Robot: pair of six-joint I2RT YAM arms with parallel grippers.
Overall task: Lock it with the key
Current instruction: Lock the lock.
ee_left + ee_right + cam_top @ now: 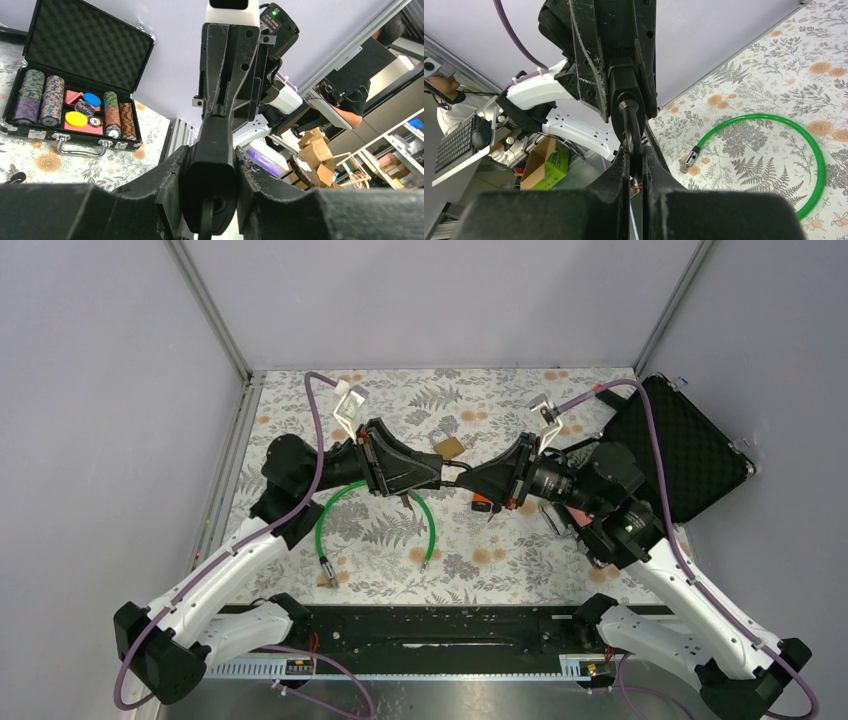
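step: the two arms met in mid-air over the middle of the floral-patterned surface (500, 560). Lock being worked, probably not locked yet.
left gripper (210, 165): jaws narrow, clamped on a black block-shaped piece (210, 190), likely the lock body.
right gripper (636, 160): jaws pinched shut on a thin black curved bar (630, 122) sticking out of that piece. Shackle or key stem, could not tell.
lock location: off the surface, held between both grippers.
key: no separate key clearly made out.
nearby: a green cable loop with metal ends (319, 525) lay on the surface left of centre. A small brass-coloured object (451, 447) sat just behind the grippers. An open black foam-lined case (690, 455) sat at the far right corner.
next move: probably a push or twist of the bar by the right wrist, in line with the body, while the left arm braced it. The thin bar could slip in the jaws.
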